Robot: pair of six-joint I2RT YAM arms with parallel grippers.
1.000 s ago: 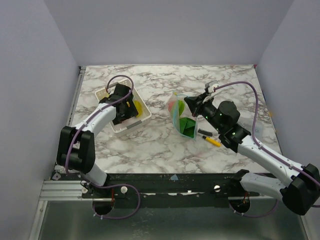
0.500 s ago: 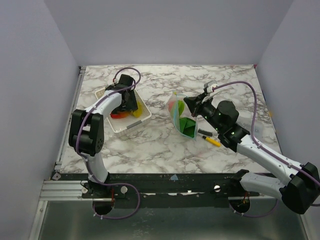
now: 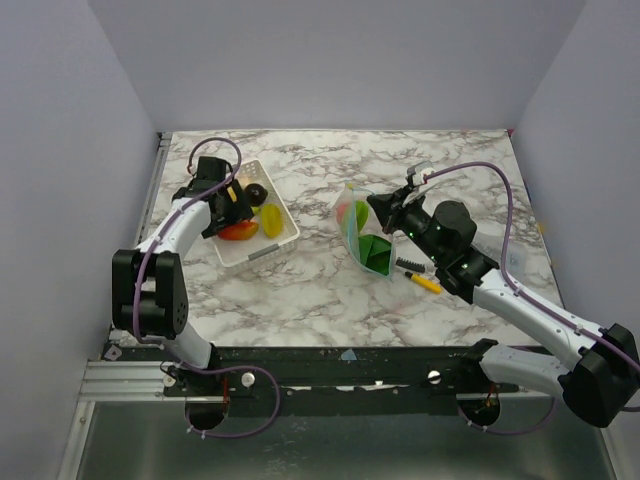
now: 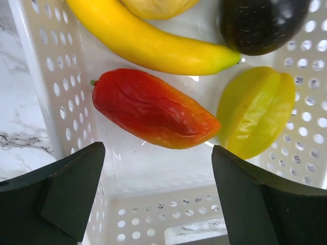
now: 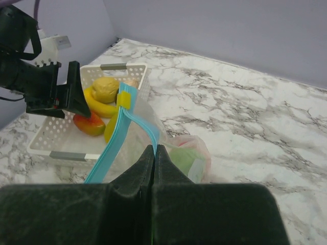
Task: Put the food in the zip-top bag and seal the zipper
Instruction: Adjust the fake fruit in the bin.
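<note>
The zip-top bag stands held up in mid-table, with green and red food inside. My right gripper is shut on its light-blue zipper near the strip's far end. My left gripper is open and empty, low over the white basket. Between and beyond its fingers lies a red-orange pepper. A banana, a yellow star fruit, a dark eggplant and a lemon are also in the basket.
A yellow-and-black pen lies on the marble just right of the bag, under my right arm. The basket's perforated walls close in around my left fingers. The table's left edge is near the basket.
My left gripper has swung from over the basket's middle to its left side, uncovering the fruit. My right gripper and the bag have held still.
</note>
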